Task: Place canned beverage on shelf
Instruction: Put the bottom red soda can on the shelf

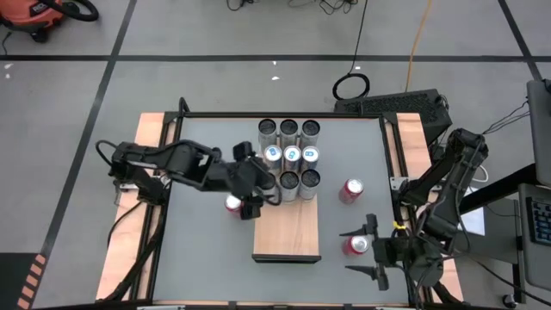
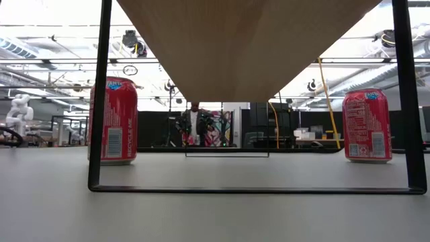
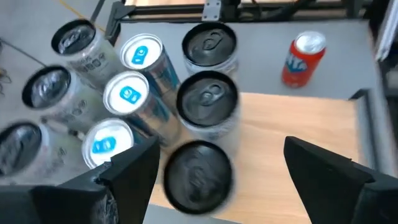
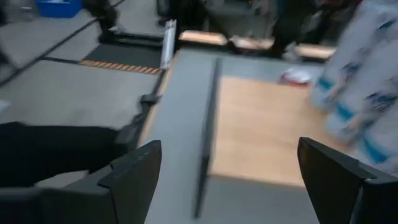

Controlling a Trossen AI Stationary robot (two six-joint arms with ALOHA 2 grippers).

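The shelf [image 1: 286, 231] is a light-brown board on thin dark legs [image 2: 101, 101]; its underside [image 2: 242, 40] fills the top of the low view. Several cans stand in rows on its far half [image 1: 291, 155]. My left gripper [image 1: 258, 191] is open over the nearest row, its fingers on either side of a black-topped can [image 3: 198, 175] without touching it. A red can [image 1: 232, 204] stands on the table by the shelf's left side. My right gripper [image 1: 347, 251] is open over another red can [image 1: 356, 245]; its wrist view [image 4: 227, 149] shows nothing between the fingers.
A third red can [image 1: 351, 190] stands on the grey table right of the shelf; it also shows in the left wrist view [image 3: 303, 57]. The near half of the shelf board [image 4: 261, 124] is bare. Pale wooden strips [image 1: 148, 146] edge the table.
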